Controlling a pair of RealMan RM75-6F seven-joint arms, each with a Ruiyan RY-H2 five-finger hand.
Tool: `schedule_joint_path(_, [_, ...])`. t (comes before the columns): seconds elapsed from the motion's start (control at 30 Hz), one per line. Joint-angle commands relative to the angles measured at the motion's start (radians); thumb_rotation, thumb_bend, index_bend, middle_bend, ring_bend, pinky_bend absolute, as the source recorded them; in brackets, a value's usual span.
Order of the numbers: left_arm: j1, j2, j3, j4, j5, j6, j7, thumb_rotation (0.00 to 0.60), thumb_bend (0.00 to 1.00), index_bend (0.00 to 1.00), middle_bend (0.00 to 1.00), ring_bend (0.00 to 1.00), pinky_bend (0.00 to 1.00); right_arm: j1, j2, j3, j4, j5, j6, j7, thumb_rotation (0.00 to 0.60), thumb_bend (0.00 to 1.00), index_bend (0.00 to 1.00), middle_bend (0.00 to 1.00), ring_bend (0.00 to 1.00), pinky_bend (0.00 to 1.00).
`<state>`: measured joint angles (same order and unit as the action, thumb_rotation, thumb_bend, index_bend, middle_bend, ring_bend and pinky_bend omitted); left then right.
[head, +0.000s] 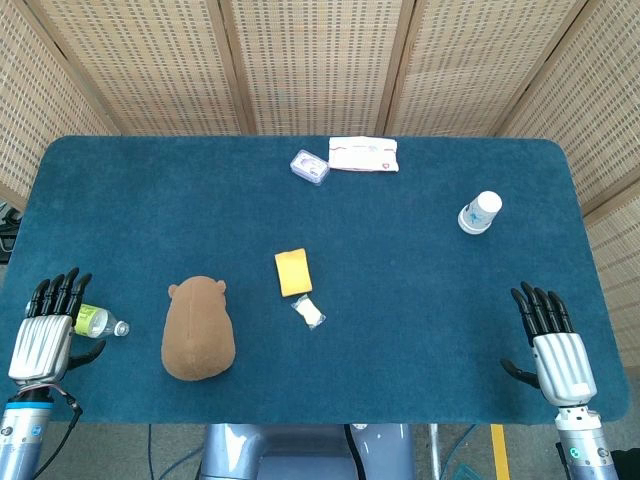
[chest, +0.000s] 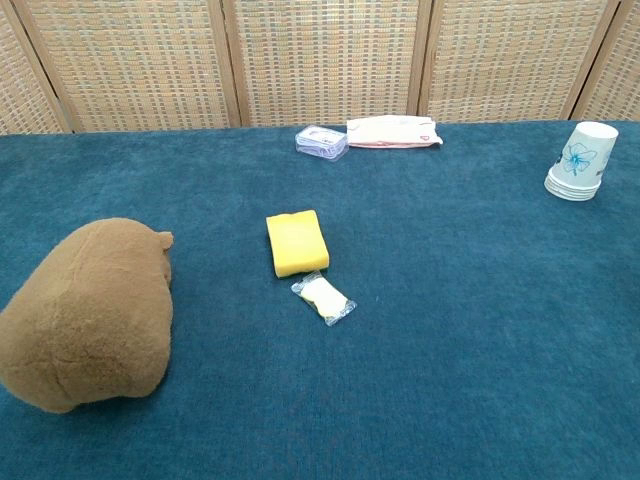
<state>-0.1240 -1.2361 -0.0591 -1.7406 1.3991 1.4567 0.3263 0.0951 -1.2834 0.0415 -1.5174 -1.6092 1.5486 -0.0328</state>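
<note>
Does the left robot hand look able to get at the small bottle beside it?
Probably yes: the left robot hand lies right beside the small bottle, with nothing between them; the plush toy sits further off.

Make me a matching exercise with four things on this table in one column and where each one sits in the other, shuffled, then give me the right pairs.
Things:
1. plush toy
2. sponge
3. cups
4. bottle

Places:
A. far right part of the table, upside down
B. beside the left hand
C. middle of the table, next to a small packet
D. near edge, left of the middle

Pairs: 1-D, 2-C, 3-A, 4-B
</note>
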Motion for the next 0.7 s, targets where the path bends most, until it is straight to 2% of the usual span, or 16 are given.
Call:
schedule_joint_path(0.03, [0.000,-0.002,0.000,0.001,0.006,0.006,-0.004,0.600,0.22,0.00,0.00,0.00,0.00,0.001,0.001,0.000,0.000,0.005,-0.007,0.000,0.600,0.15,0.00,0.00,0.00,0.00])
schedule_joint_path(0.7, [-0.007,-0.003,-0.002,0.012,0.006,-0.009,-0.047,0.600,0.22,0.00,0.00,0.00,0.00,0.005,0.004,-0.001,-0.013,0.015,-0.026,-0.011,0.600,0.15,0.00,0.00,0.00,0.00])
